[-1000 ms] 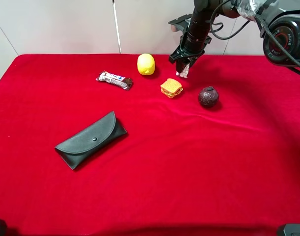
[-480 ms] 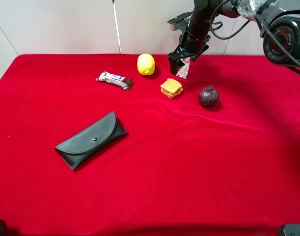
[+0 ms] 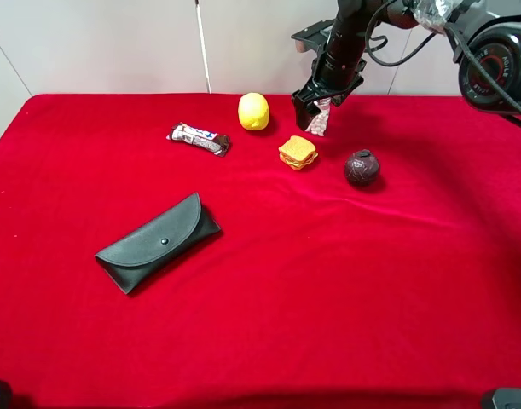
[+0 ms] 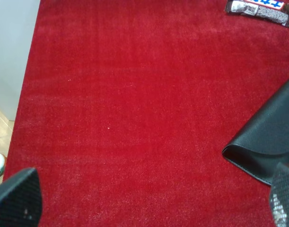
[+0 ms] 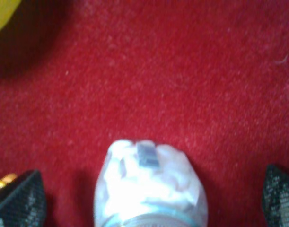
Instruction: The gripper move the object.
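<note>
jar: a small clear jar (image 5: 150, 188) of white pills sits on the red desk (image 3: 328, 281) at the far side, just behind the sandwich toy (image 3: 298, 152) and between the lemon (image 3: 253, 112) and the dark ball (image 3: 361, 167)
right claw: the right claw (image 3: 318, 106) hangs directly over the jar, jaws spread to either side of it with clear gaps, not gripping
why so: judged to be just after letting go
left claw: the left claw (image 4: 149, 198) shows only two tips, spread wide, holding nothing, near the black case (image 4: 267, 142)
hidden: the jar's cap is cut off in the right wrist view, and in the high view the claw covers most of the jar
blur: the pills read as one white mass
</note>
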Robot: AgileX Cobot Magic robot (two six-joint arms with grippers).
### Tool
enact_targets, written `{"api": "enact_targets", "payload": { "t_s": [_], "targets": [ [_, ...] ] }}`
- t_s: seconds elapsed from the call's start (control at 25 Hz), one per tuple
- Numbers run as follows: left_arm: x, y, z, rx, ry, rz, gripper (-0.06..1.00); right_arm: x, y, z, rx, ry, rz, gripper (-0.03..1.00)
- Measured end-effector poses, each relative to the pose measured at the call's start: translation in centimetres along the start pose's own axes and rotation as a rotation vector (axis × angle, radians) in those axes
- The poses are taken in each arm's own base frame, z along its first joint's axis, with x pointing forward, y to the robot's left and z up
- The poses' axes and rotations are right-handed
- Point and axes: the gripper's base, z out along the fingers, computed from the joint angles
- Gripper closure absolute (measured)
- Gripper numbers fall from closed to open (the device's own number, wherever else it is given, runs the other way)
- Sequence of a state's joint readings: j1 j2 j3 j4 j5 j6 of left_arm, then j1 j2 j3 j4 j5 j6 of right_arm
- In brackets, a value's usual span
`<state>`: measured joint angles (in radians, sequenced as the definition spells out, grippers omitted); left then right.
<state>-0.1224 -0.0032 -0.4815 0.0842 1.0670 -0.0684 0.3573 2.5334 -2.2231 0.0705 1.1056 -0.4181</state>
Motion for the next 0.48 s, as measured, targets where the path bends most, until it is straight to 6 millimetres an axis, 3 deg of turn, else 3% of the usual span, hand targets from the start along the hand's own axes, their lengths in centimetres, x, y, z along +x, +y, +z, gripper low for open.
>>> {"api": "enact_targets", "payload": {
  "t_s": [0.48],
  "targets": [
    [0.0, 0.0, 0.0, 0.0, 0.0, 0.0, -0.01, -1.3, 3.1, -6.8, 0.007, -0.024, -0.05, 0.27]
  ]
}}
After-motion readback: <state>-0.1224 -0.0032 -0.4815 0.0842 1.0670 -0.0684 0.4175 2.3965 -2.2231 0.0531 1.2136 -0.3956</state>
